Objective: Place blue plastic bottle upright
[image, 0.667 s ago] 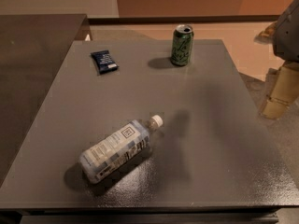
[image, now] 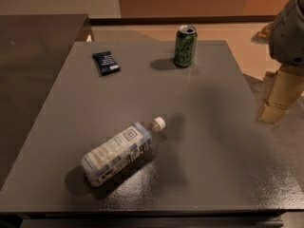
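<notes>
The blue plastic bottle [image: 119,152] lies on its side on the grey table [image: 204,127], in the front left part. Its white cap points toward the back right and its pale blue-and-white label faces up. My gripper [image: 278,99] hangs at the right edge of the view, beyond the table's right edge and well apart from the bottle, with nothing in it that I can see.
A green drink can [image: 185,46] stands upright near the table's back edge. A small dark blue snack packet [image: 106,62] lies flat at the back left. A darker table [image: 33,61] adjoins on the left.
My gripper has shifted slightly left and down at the right edge. The bottle, can and packet have not moved.
</notes>
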You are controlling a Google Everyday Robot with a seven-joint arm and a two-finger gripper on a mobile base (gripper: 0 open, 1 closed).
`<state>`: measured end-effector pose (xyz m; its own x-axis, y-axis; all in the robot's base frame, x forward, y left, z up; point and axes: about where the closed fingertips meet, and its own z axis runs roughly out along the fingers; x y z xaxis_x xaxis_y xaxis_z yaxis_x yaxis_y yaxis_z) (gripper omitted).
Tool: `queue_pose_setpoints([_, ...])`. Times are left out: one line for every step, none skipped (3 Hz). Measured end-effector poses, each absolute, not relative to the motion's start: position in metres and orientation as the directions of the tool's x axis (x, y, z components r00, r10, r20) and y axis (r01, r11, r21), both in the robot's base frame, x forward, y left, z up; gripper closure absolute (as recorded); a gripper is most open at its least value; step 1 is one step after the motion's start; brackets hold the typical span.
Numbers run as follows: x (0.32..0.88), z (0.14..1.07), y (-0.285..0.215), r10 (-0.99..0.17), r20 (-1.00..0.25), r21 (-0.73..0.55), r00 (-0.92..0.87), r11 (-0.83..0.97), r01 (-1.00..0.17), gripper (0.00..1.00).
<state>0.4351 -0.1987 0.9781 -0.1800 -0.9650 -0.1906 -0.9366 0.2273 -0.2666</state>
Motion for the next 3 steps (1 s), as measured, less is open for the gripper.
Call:
queue_pose_setpoints([0.431, 0.975, -0.162, -0.978, -0.181, -0.279, -0.103, 0.152, -0.948, 0.0])
queue_pose_setpoints([0.427, 0.97, -0.12, -0.984, -0.178, -0.284, -0.018, 0.069, -0.956, 0.0])
queue_pose_setpoints([0.425, 0.955, -0.075, -0.981, -0.176, -0.278, 0.077, -0.025, -0.96, 0.0])
